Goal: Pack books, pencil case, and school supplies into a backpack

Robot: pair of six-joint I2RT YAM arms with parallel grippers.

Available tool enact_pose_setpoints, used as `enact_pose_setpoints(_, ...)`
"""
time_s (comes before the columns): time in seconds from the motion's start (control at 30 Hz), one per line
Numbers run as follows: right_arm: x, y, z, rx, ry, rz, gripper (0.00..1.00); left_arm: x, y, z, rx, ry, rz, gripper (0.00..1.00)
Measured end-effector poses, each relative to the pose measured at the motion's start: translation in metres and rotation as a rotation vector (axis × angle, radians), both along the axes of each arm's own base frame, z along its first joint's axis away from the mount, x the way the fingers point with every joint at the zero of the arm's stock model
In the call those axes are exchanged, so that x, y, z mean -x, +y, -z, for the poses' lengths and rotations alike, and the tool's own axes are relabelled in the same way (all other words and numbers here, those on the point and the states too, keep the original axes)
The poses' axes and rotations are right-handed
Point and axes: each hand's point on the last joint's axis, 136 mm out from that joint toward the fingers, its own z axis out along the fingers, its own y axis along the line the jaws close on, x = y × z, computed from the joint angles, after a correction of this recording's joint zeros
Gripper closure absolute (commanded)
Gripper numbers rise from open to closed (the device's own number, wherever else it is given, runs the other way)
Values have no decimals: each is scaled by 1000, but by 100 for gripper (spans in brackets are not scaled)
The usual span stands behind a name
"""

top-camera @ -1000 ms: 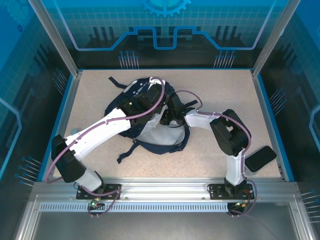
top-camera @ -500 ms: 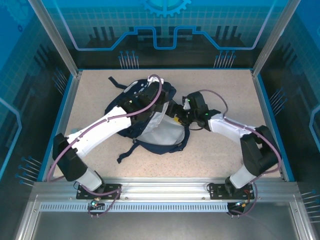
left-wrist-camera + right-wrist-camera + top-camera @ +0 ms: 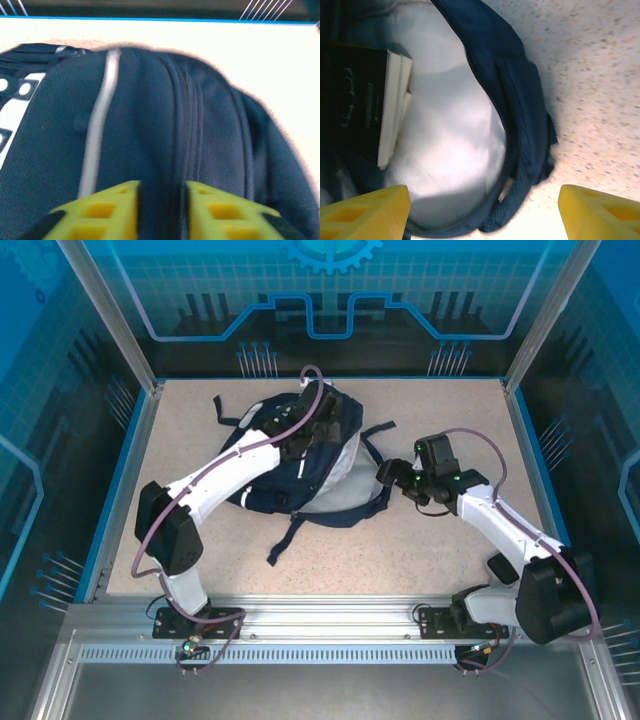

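Backpack (image 3: 275, 492) lies flat on the speckled tabletop (image 3: 440, 410), a little left of centre and toward the far side. Its mouth is turned to the right, with pale grey lining showing there. Dark straps trail off it, one strap (image 3: 285, 540) toward the near edge and another at the far-left corner.

The left tool (image 3: 318, 430) hangs over the far part of the bag, its arm stretched across the navy cloth. From the left wrist, its two yellow fingers (image 3: 107, 212) stand a little apart (a narrow gap, not a wide one). Navy cloth and a zip seam lie just beyond them, and a white stripe (image 3: 100, 125) runs up the bag on the left.

The right tool (image 3: 388, 472) sits just right of the mouth, close to the rim and over bare tabletop. From the right wrist, its fingers (image 3: 365, 210) stand wide apart and grip nothing, and the navy rim curves across between them. Inside, against the pale lining, lies a black book (image 3: 357, 100) with white lettering, its white page edges turned toward the opening.

Beside the right arm near the right edge, a dark flat thing (image 3: 500, 567) peeks out, too hidden to name.
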Motion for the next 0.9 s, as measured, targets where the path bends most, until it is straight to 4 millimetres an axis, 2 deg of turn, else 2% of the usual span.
enact_pose_setpoints(0.07, -1, -2, -9, 24, -20, -11, 21, -4, -4, -4, 78, -1, -2, 28)
enact_pose_setpoints(0.17, 1, -6, -22, 78, -58, -31, 21, 5, 3, 5, 155, 25, -5, 17)
enact_pose_setpoints(0.27, 8, 4, -33, 140, -90, -86, 22, 26, 25, 29, 187, 85, -34, 12)
enact_pose_setpoints(0.4, 26, 41, -34, 199, -109, -220, 23, 58, 68, 62, 197, 162, -116, 11)
enact_pose_setpoints(0.53, 48, 87, -18, 234, -84, -371, 24, 89, 104, 89, 216, 220, -206, 10)
enact_pose_setpoints(0.67, 68, 130, 11, 265, -23, -497, 25, 125, 124, 119, 228, 280, -260, 10)
enact_pose_setpoints(0.77, 78, 147, 34, 268, 29, -546, 26, 143, 135, 137, 232, 319, -293, 10)
enact_pose_setpoints(0.9, 76, 150, 62, 285, 98, -552, 27, 153, 143, 147, 245, 334, -326, 9)
